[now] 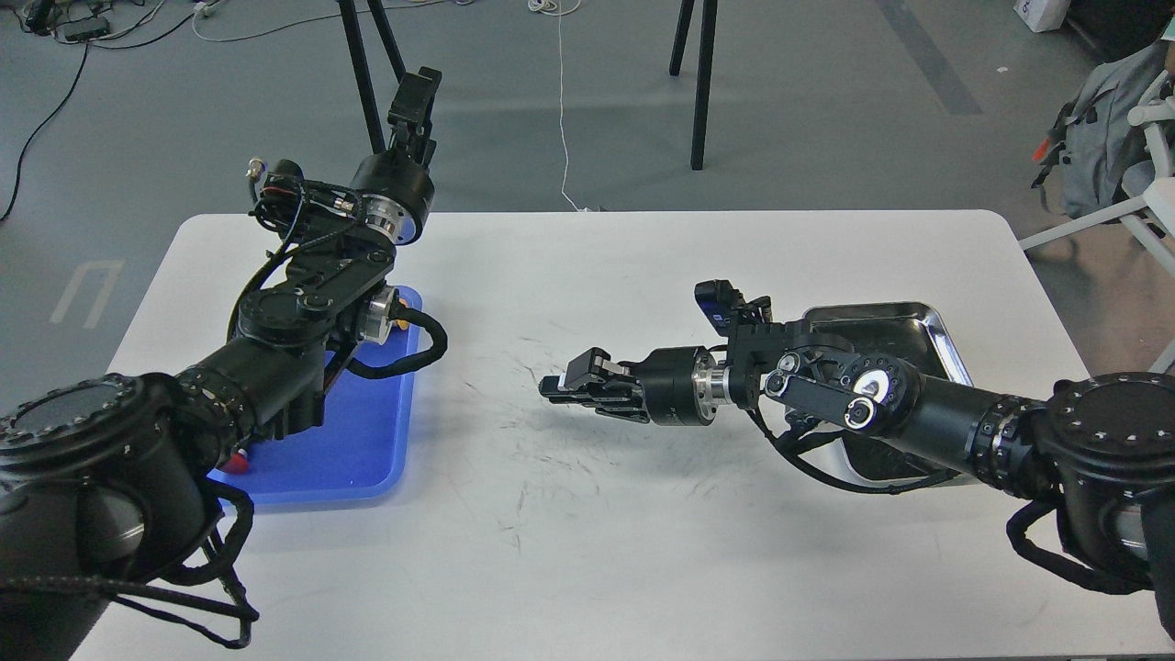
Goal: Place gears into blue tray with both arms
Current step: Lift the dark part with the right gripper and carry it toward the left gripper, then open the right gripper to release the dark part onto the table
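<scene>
The blue tray (pixel 367 441) lies at the table's left, largely covered by my left arm. That arm's gripper (pixel 415 92) is raised beyond the table's far edge; it is dark and its fingers cannot be told apart. My right gripper (pixel 553 386) reaches left, low over the scratched middle of the table, well right of the blue tray. Its fingers (pixel 580 368) lie close together, and I cannot tell whether anything is between them. No gears show in this view.
A shiny silver tray (pixel 923 319) sits at the right, partly under my right arm. On the blue tray are a red-capped button (pixel 237 464) and a yellow-capped part (pixel 401 322). Black tripod legs (pixel 699 83) stand behind the table.
</scene>
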### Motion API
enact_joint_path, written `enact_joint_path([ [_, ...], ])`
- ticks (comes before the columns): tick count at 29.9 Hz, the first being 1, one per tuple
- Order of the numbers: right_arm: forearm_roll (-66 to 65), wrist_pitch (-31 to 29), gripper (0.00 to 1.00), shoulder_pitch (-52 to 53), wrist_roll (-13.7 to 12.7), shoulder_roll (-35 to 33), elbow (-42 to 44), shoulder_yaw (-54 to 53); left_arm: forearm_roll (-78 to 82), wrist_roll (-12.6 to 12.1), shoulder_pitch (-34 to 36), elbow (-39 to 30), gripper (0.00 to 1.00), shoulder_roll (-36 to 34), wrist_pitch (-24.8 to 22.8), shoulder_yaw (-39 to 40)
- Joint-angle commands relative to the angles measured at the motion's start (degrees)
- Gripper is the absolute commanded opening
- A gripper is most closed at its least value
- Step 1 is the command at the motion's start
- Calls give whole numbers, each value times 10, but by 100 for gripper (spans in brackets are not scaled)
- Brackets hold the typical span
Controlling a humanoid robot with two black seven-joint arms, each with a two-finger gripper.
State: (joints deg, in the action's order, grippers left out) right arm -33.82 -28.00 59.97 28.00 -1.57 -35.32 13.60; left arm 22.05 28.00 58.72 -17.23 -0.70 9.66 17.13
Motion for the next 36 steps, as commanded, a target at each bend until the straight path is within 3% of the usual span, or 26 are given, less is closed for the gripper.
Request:
enact_joint_path([
  [1, -1, 0, 15, 0, 0, -6, 2, 0, -1, 0, 0, 0, 100, 3, 0, 0],
  [23, 0, 0, 26, -9, 0, -9, 25, 27, -1, 0, 1, 4, 100, 7, 1, 0],
  [27, 3, 0, 34, -8, 0, -10, 25, 27, -1, 0, 0, 4, 100, 7, 1, 0],
  [31, 5, 0, 68, -3, 0, -11, 24, 26, -1, 0, 1, 4, 100, 7, 1, 0],
  [36, 7, 0, 79, 12, 0, -31, 21, 23, -1, 0, 1, 4, 100, 7, 1, 0],
])
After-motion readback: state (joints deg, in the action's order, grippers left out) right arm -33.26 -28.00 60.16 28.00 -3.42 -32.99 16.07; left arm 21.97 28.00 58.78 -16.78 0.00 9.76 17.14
